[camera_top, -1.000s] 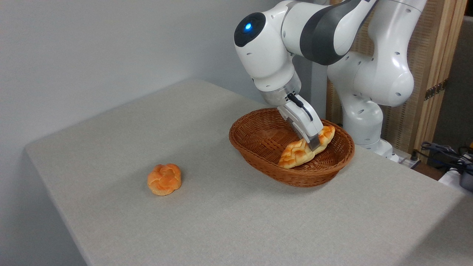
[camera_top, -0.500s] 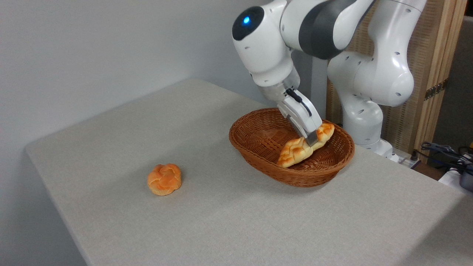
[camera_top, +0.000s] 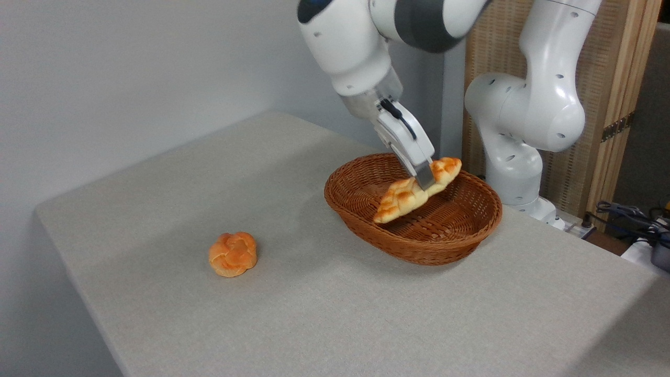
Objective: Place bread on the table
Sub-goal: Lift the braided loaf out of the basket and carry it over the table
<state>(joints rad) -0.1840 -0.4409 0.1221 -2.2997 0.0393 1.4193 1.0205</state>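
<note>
You see the fingers (camera_top: 425, 181) clamped on the braided loaf (camera_top: 413, 190), which hangs tilted above the wicker basket (camera_top: 361, 220) on the bench (camera_top: 324, 309). No legible writing.

A brown oval wicker basket (camera_top: 445, 243) stood as the landmark. Well apart to its left lay a small round orange plaited bun (camera_top: 233, 254). Behind it rose a light wooden slatted screen (camera_top: 610, 94), and to its right lay dark cables (camera_top: 631, 214).
</note>
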